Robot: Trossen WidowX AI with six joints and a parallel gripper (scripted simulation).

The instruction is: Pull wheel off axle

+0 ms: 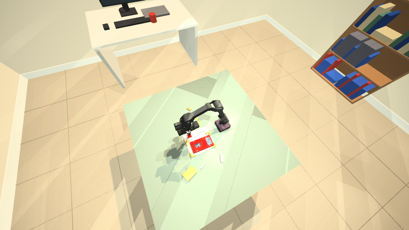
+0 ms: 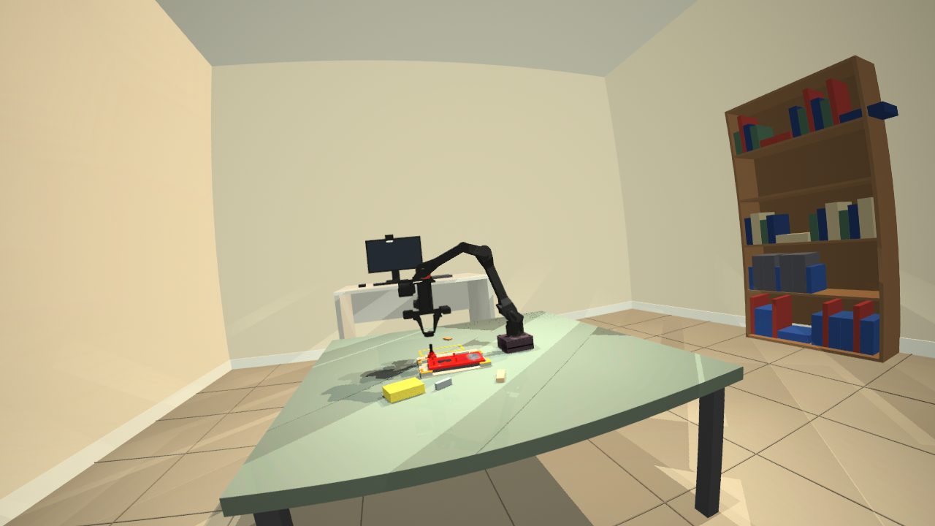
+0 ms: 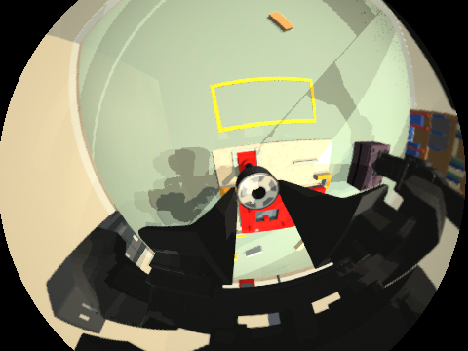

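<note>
My gripper (image 1: 188, 132) (image 2: 429, 333) (image 3: 256, 187) is shut on the wheel (image 3: 257, 179), a black tyre with a silver spoked rim. The wheel is off the axle, held in the air a little above it. The upright black axle (image 2: 430, 348) stands on the red mount at the board's left end. The mount (image 1: 189, 135) (image 3: 247, 157) is partly hidden behind the wheel in the wrist view. The marked area is a yellow outline (image 3: 313, 99) on the table, beyond the board in the wrist view. The wheel is not over it.
A red plate (image 1: 193, 147) (image 2: 439, 364) lies on the cream board (image 3: 273, 155) between yellow corner pieces. An orange block (image 1: 188, 109) (image 3: 281, 21) lies beyond the marked area. A yellow block (image 1: 189, 173) (image 2: 403, 389) and two small blocks lie on the board's other side.
</note>
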